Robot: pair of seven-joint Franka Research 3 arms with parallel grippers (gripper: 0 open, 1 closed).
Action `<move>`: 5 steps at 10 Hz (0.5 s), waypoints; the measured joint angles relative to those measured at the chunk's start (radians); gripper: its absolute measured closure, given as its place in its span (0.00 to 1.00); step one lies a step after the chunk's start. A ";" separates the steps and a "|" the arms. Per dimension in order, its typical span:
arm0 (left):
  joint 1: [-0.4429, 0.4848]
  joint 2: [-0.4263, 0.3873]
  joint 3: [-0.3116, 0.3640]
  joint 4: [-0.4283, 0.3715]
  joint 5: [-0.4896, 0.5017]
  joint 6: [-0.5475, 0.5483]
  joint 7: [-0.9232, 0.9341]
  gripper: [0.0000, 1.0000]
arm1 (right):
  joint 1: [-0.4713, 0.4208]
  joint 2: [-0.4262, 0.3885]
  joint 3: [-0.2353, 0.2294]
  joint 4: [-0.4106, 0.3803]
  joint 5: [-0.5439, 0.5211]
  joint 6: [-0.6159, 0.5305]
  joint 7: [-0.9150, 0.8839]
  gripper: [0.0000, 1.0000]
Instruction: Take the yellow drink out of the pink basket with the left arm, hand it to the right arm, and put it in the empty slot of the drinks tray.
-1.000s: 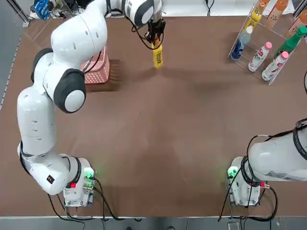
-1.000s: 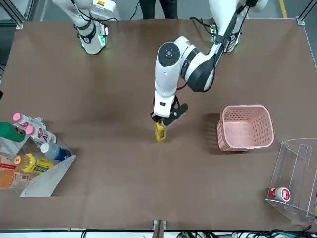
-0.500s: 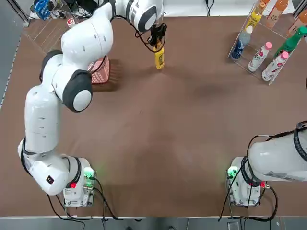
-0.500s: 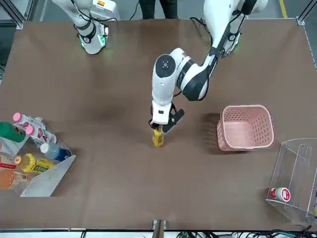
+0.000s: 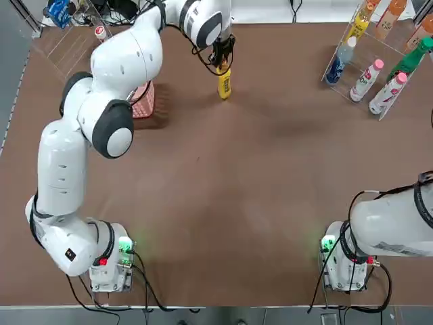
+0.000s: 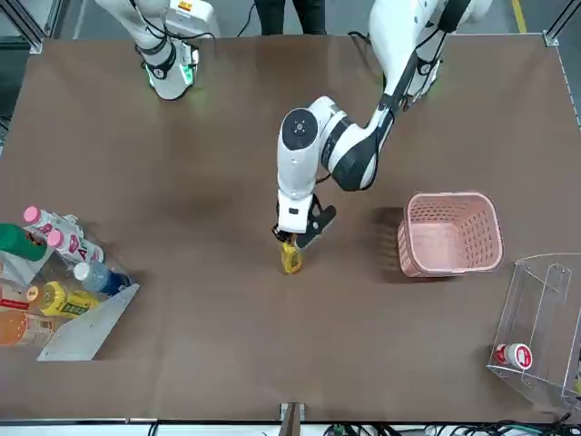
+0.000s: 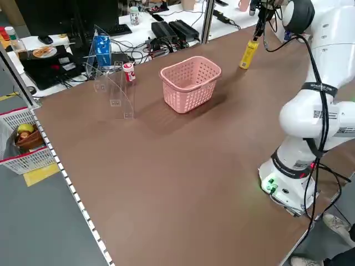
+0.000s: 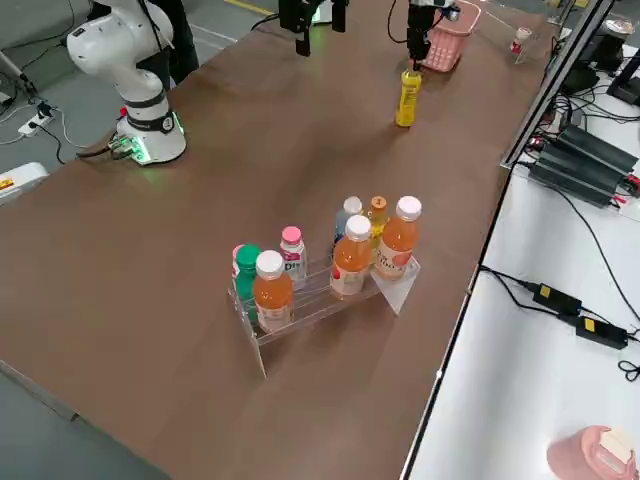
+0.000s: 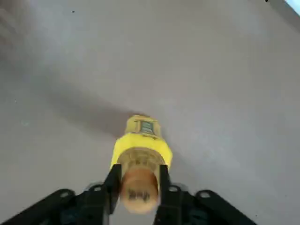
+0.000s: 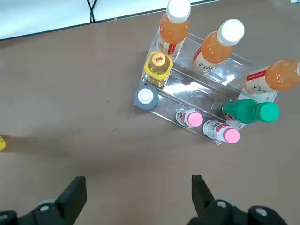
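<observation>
The yellow drink [image 5: 224, 82] stands upright on the far middle of the table, right of the pink basket [image 5: 139, 101]. My left gripper [image 5: 221, 59] is opening around its cap from above; the left wrist view shows both fingers [image 9: 111, 185] on either side of the cap of the yellow drink [image 9: 140, 150]. The front view shows the yellow drink [image 6: 291, 257] with its base at or just above the tabletop, and the basket [image 6: 449, 233] empty. The drinks tray [image 5: 379, 61] stands at the far right, full of bottles, with a bare stretch mid-rack [image 10: 194, 89]. My right gripper [image 10: 136, 197] is open, parked high.
A clear acrylic stand [image 6: 536, 336] with a small red-capped item sits at the far left corner beyond the basket. The right arm's base [image 5: 345, 261] and the left arm's base [image 5: 108, 267] are at the near edge. Open brown tabletop [image 5: 237, 189] lies between them.
The left gripper has come down with the yellow drink, bringing its base to the tabletop, and the arm's elbow has swung. The right arm has not moved.
</observation>
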 joint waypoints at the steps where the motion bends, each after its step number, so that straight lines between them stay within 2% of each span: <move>1: 0.000 -0.001 0.001 0.012 0.009 0.000 0.000 0.39 | 0.000 0.000 0.001 0.000 0.000 0.000 0.000 0.01; 3: 0.000 -0.004 0.001 0.020 0.017 -0.001 0.000 0.10 | 0.001 0.000 0.003 0.000 0.001 -0.001 -0.002 0.01; 4: 0.001 -0.011 0.002 0.024 0.017 -0.015 0.000 0.00 | 0.006 0.000 0.007 -0.002 0.003 -0.002 -0.002 0.01; 5: 0.005 -0.032 0.003 0.034 0.017 -0.063 0.002 0.00 | 0.016 0.001 0.012 -0.007 0.005 -0.004 -0.003 0.01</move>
